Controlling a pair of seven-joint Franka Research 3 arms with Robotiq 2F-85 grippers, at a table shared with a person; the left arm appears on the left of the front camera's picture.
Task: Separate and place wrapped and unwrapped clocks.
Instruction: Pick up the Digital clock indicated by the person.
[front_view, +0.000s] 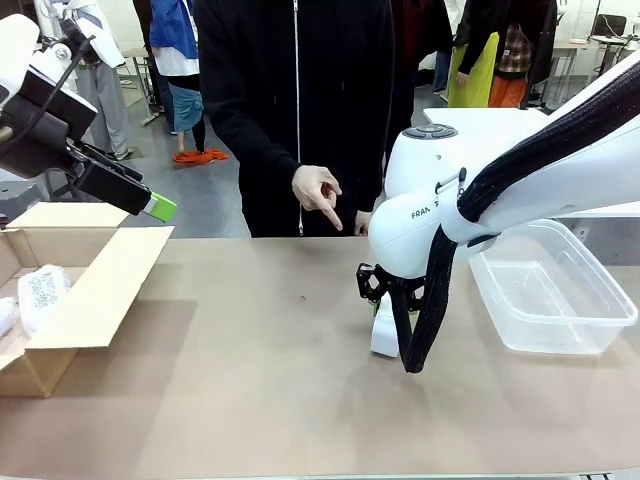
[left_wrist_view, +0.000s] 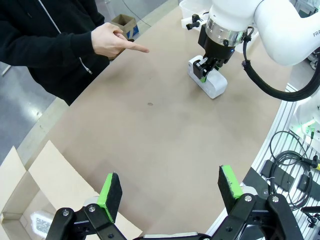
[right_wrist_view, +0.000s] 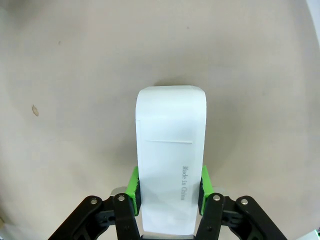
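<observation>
Gripping smooth white block (right_wrist_view: 170, 150); right pincer (right_wrist_view: 169, 189).

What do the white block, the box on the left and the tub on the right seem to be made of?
White block: smooth matte plastic, by its rounded corners and moulded seams. Box: plain brown cardboard, with folded flaps. Tub: clear, slightly glossy plastic; the table shows through it.

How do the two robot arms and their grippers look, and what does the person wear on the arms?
Both arms are glossy white; the right arm carries part of a black "FRANKA" print and a black braided cable sleeve. The left gripper and right gripper are black linkages with bright green pads. The person's sleeve is black, belonging to a zipped jacket.
</observation>
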